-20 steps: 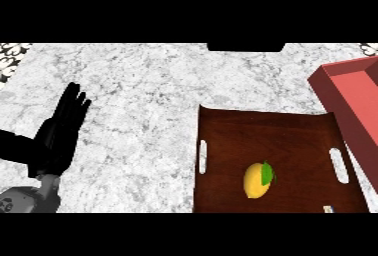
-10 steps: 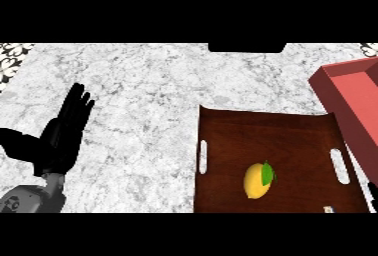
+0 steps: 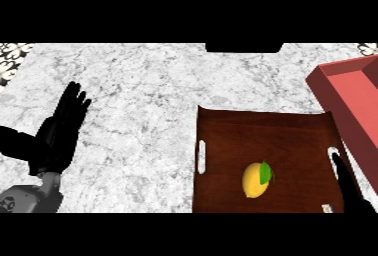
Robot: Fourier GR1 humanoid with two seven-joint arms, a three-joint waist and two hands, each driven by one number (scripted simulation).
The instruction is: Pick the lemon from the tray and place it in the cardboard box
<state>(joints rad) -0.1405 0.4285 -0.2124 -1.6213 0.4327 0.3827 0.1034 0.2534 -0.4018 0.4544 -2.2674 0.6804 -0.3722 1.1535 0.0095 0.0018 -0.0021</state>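
Fingers (image 3: 343, 172) of the right hand (image 3: 353, 192) reach straight, spread, beside the yellow green-leafed lemon (image 3: 256, 180) on the dark brown wooden tray (image 3: 221, 130), likely for grasping; the left hand (image 3: 59, 132) rests open.

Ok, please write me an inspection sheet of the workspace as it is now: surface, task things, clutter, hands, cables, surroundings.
Surface: white marble counter.
Job's things: yellow lemon with green leaf lies in the brown tray; reddish box stands at the tray's right.
Clutter: black object at the counter's far edge; small pale item at the tray's lower right.
Hands: left hand open, fingers up, resting at the left edge; right hand shows only dark fingers over the tray's right handle slot, apart from the lemon.
Cables: nothing seen.
Surroundings: patterned strips at the top corners.
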